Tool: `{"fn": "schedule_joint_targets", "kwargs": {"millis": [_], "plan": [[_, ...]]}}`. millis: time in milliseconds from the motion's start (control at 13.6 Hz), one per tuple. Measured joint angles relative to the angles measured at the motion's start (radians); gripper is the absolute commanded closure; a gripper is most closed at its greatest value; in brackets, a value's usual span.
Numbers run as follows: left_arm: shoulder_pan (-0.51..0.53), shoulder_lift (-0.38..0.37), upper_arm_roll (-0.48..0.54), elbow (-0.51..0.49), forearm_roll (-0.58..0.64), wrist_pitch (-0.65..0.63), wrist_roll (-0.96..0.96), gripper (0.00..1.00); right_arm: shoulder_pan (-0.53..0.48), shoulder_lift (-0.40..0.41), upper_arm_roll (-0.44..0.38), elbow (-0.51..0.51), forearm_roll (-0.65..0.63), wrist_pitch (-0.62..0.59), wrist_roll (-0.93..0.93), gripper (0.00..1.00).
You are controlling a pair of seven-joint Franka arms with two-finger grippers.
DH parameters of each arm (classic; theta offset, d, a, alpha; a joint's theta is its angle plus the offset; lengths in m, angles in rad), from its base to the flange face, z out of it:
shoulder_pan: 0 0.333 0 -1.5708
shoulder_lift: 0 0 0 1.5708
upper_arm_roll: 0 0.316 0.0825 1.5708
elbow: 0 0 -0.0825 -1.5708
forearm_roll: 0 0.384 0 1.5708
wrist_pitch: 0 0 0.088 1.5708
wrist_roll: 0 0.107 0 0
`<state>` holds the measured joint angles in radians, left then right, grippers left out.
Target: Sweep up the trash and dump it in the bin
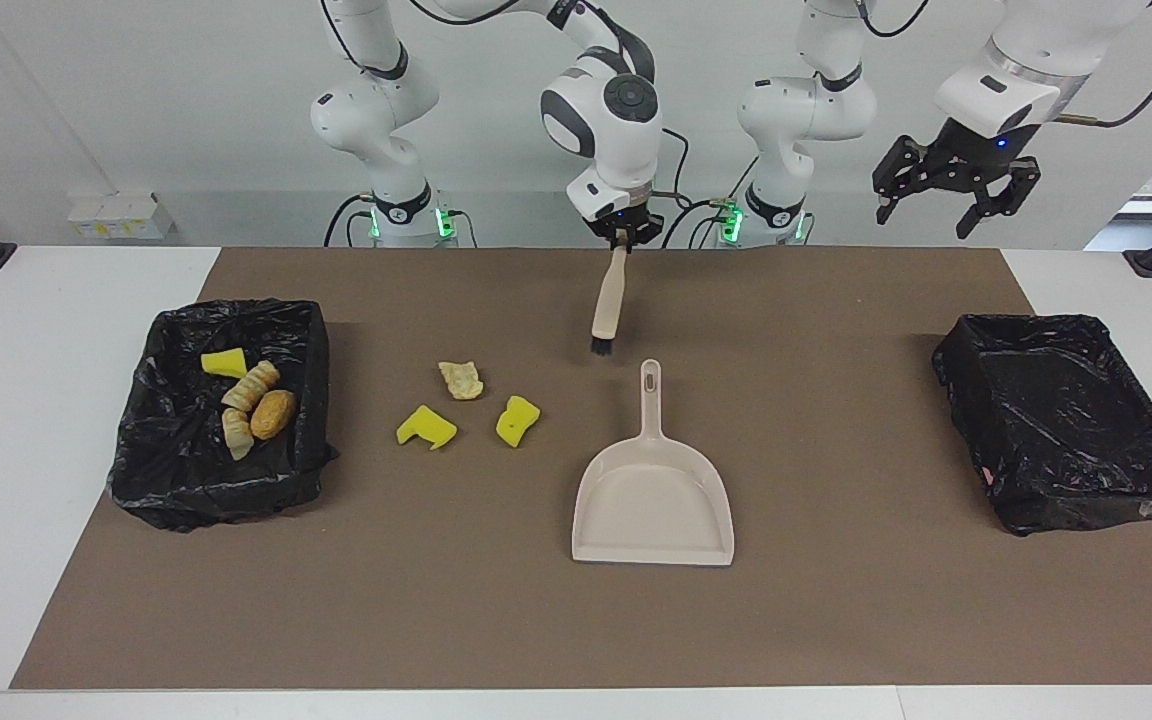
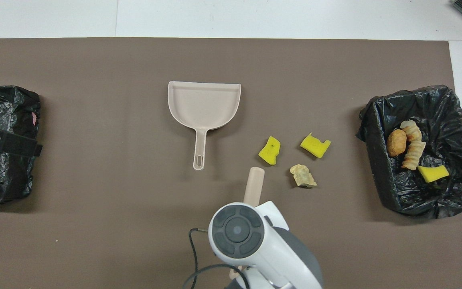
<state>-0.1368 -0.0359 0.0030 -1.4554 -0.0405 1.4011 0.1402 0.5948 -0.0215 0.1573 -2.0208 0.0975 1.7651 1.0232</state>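
Right hand (image 1: pixel 622 232) clamped on the brush (image 1: pixel 607 305) handle top, bristles hanging just above the counter (image 1: pixel 836 620). Below it, dustpan (image 1: pixel 653 490); three trash scraps (image 1: pixel 461 380) loose beside, toward the right arm's end; four in that end's bin (image 1: pixel 221 415). Left hand (image 1: pixel 954 190) raised, fingers spread, holding nothing, above the other bin (image 1: pixel 1066 430).

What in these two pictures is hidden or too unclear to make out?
- Right gripper: in the overhead view its own arm covers it; only the brush handle's end shows there.
- Brush bristles: hidden in the overhead view under the handle; whether they touch the mat is unclear in the facing view.
- Left gripper: the overhead view's edge cuts it off over the empty bin.
- Full bin: crumpled liner may hide more beneath the four scraps.
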Motion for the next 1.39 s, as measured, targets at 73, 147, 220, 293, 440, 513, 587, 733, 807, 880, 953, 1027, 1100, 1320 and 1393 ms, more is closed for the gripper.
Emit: {"fn": "schedule_joint_targets", "kwargs": {"millis": [73, 147, 220, 293, 440, 513, 587, 733, 807, 880, 953, 1027, 1100, 1320, 1393], "plan": [[0.000, 0.000, 0.000, 0.000, 0.000, 0.000, 0.000, 0.00, -0.037, -0.001, -0.001, 0.006, -0.041, -0.039, -0.016, 1.00], [0.000, 0.000, 0.000, 0.000, 0.000, 0.000, 0.000, 0.00, -0.081, 0.002, -0.001, 0.006, -0.081, -0.080, -0.046, 1.00], [0.000, 0.000, 0.000, 0.000, 0.000, 0.000, 0.000, 0.00, -0.137, 0.008, -0.001, 0.003, -0.117, -0.119, -0.098, 1.00], [0.000, 0.000, 0.000, 0.000, 0.000, 0.000, 0.000, 0.00, -0.192, 0.015, -0.002, -0.002, -0.156, -0.143, -0.156, 1.00], [0.000, 0.000, 0.000, 0.000, 0.000, 0.000, 0.000, 0.00, -0.283, 0.024, -0.004, -0.021, -0.222, -0.157, -0.263, 1.00], [0.000, 0.000, 0.000, 0.000, 0.000, 0.000, 0.000, 0.00, -0.320, 0.024, -0.004, -0.038, -0.237, -0.155, -0.323, 1.00], [0.000, 0.000, 0.000, 0.000, 0.000, 0.000, 0.000, 0.00, -0.350, 0.024, -0.004, -0.057, -0.242, -0.145, -0.384, 1.00], [0.000, 0.000, -0.003, 0.000, 0.000, 0.000, 0.000, 0.00, -0.408, 0.021, -0.003, -0.103, -0.243, -0.082, -0.530, 1.00], [-0.001, 0.000, -0.009, 0.000, 0.000, 0.001, 0.000, 0.00, -0.437, 0.017, -0.003, -0.126, -0.243, -0.050, -0.612, 1.00], [-0.004, 0.000, -0.020, 0.000, 0.000, 0.003, 0.000, 0.00, -0.463, 0.012, -0.003, -0.149, -0.244, -0.028, -0.706, 1.00], [-0.014, 0.000, -0.031, -0.003, -0.001, 0.013, 0.000, 0.00, -0.481, 0.007, -0.003, -0.164, -0.243, -0.018, -0.789, 1.00], [-0.039, 0.001, -0.038, -0.012, -0.001, 0.035, -0.012, 0.00, -0.493, 0.001, -0.002, -0.176, -0.242, -0.015, -0.857, 1.00], [-0.080, 0.003, -0.043, -0.038, -0.001, 0.081, -0.053, 0.00, -0.504, -0.005, -0.002, -0.184, -0.230, -0.013, -0.906, 1.00], [-0.225, 0.025, -0.051, -0.184, 0.000, 0.325, -0.213, 0.00, -0.510, -0.011, 0.002, -0.190, -0.095, 0.006, -0.968, 1.00], [-0.264, 0.042, -0.053, -0.237, 0.000, 0.418, -0.272, 0.00, -0.505, -0.011, 0.007, -0.190, -0.073, 0.008, -0.970, 1.00]]}}
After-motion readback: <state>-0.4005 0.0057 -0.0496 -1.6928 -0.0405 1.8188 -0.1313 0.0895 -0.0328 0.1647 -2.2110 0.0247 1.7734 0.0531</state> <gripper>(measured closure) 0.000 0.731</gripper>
